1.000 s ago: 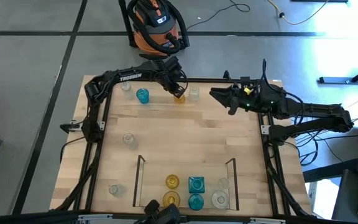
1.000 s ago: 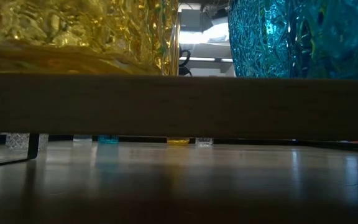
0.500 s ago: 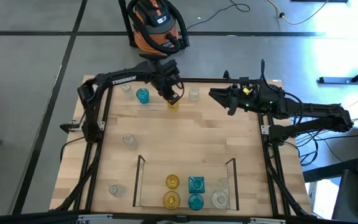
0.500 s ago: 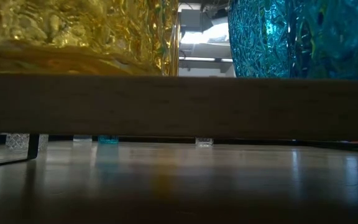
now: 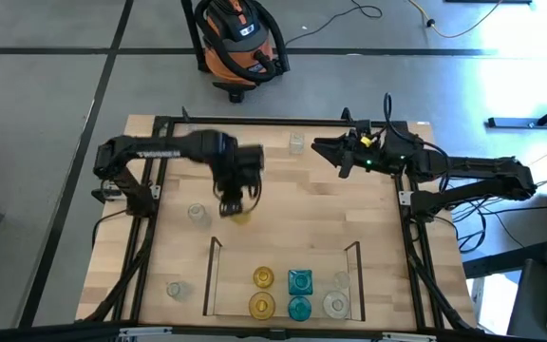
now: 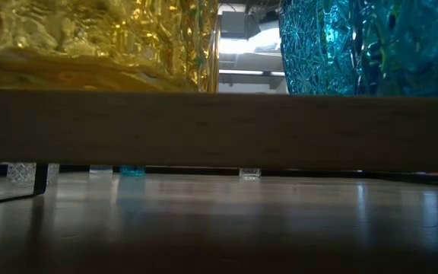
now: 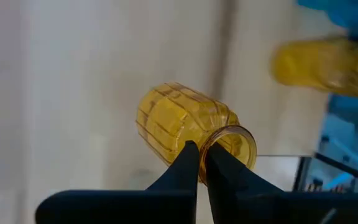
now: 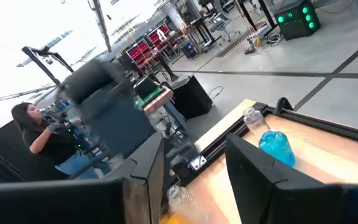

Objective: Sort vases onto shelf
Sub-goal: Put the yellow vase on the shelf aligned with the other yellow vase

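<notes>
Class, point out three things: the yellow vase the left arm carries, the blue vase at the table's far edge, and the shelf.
yellow vase [image 7: 185,124]: left wrist view, ribbed body.
blue vase [image 8: 276,145]: right wrist view, rounded body.
shelf [image 5: 213,275]: high view, left side rail.

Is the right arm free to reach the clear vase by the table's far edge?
Probably yes: the right gripper hangs open and empty beside the clear vase, nothing between them.

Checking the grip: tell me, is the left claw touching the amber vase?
Touching. In the left wrist view, the left claw pinches the amber vase by its rim.
</notes>
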